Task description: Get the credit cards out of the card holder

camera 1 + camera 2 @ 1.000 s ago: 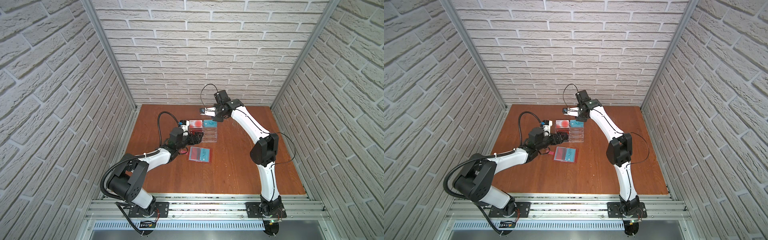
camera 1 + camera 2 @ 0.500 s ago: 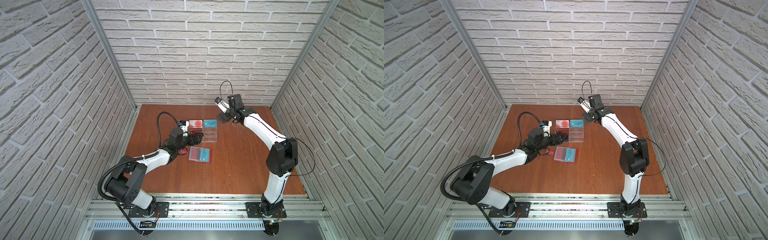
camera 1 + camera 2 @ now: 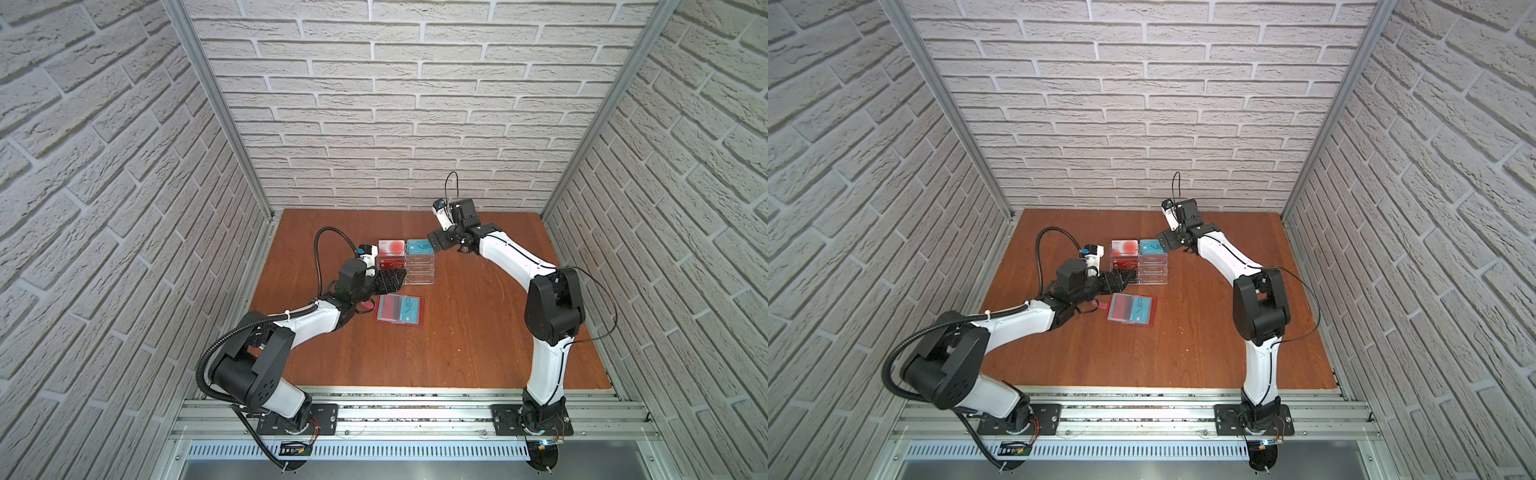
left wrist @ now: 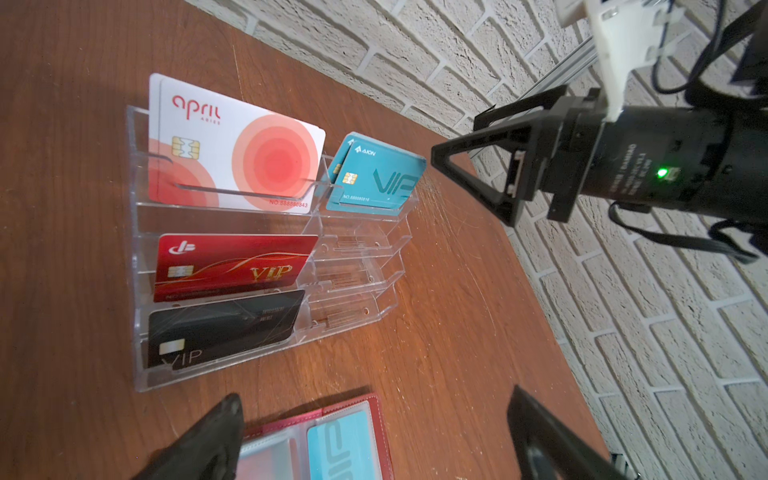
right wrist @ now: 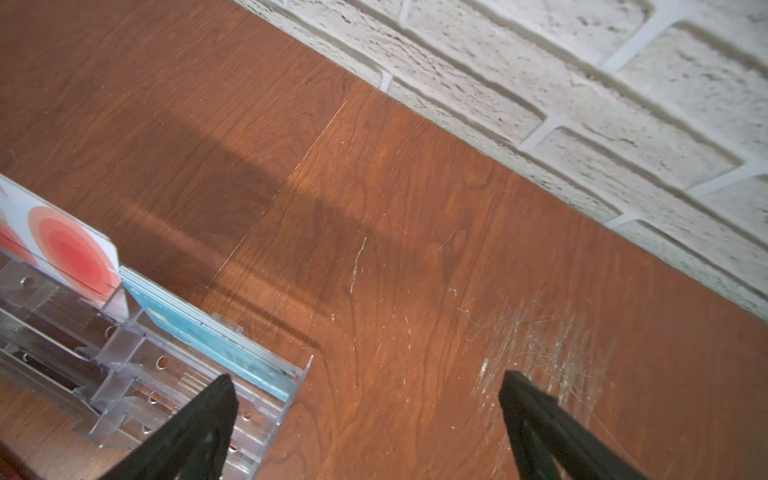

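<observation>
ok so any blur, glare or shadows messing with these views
Left wrist view: the clear acrylic tiered stand is sharp, the left gripper's fingers and red booklet card holder soft; right wrist view: the right gripper's fingers blur, a broad shadow crosses the brown wooden table; both top views: evenly lit, white brick walls splay outward.

Both top views look steeply down from high at the front onto the whole worktop [image 3: 457, 340], wrist views sit close and low — both share the clear stand [image 4: 357, 249].
</observation>
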Controlling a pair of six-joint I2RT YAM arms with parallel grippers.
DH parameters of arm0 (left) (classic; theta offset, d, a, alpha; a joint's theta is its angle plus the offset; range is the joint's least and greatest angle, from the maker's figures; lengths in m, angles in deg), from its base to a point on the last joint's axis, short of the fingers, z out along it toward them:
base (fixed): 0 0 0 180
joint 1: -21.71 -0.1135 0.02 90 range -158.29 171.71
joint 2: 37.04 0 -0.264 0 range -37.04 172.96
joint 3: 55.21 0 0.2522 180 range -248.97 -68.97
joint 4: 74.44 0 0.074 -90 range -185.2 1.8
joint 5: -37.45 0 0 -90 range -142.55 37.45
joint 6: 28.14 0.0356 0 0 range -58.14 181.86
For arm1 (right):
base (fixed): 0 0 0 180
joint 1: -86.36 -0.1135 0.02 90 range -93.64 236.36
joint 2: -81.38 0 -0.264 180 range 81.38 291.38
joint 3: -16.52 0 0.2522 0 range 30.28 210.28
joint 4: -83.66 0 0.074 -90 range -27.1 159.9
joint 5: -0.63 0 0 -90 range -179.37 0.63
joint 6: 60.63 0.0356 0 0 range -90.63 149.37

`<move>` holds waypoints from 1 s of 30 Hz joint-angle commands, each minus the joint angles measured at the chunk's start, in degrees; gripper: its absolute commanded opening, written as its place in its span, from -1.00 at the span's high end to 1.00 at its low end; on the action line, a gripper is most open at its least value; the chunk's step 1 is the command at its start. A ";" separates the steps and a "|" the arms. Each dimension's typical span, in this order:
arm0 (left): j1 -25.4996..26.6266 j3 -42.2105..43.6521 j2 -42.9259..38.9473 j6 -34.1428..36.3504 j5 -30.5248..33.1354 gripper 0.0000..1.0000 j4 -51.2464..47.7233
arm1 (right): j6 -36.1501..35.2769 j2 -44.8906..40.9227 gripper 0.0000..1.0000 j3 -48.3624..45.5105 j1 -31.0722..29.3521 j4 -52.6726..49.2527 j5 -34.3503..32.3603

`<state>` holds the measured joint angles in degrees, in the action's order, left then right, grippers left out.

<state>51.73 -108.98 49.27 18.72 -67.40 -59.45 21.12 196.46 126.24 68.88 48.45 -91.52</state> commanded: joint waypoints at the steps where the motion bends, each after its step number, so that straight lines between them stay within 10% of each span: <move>1: 0.21 0.48 -0.17 0.42 0.26 -0.96 2.80 | 2.42 0.77 -0.99 -0.93 -0.20 2.35 2.15; 30: 0.64 0.50 -0.72 -0.28 -0.27 -0.96 1.84 | 8.10 -6.56 -0.99 -7.84 -0.20 5.28 4.85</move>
<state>51.80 -108.98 50.32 18.48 -67.42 -59.51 26.58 196.75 119.86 68.88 51.14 -86.56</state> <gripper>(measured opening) 0.982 0.997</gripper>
